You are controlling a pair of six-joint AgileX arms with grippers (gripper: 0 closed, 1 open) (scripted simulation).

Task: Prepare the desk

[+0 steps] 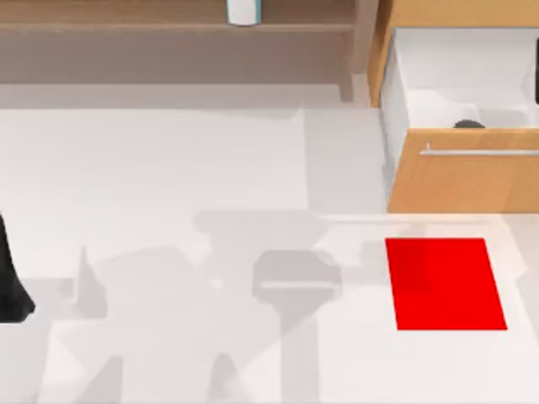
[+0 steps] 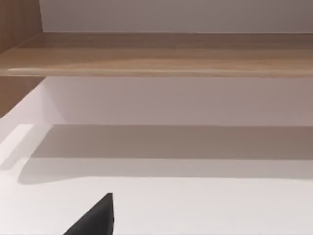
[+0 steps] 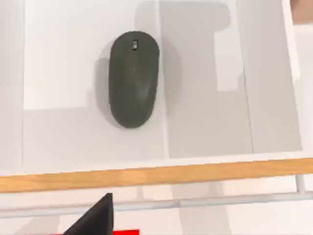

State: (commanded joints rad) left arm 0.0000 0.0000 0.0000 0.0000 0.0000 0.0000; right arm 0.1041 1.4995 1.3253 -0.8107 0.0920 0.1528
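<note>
Our right gripper (image 3: pixel 100 215) hangs over the open drawer (image 1: pixel 461 172), mouse (image 3: pixel 133 78) inside at two o'clock; pincer state unreadable. Left arm (image 1: pixel 13 278) parked at nine.

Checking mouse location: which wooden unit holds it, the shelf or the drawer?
The drawer, at the desk's right. It is pulled open with the dark mouse lying inside its white tray; the shelf unit holds a white cylinder instead.

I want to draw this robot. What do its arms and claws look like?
Draw them plain black. The left arm is a dark, angular, tapering shape at the table's left edge. Each wrist view shows a black pointed wedge of a claw finger. No cables or markings are visible.
</note>
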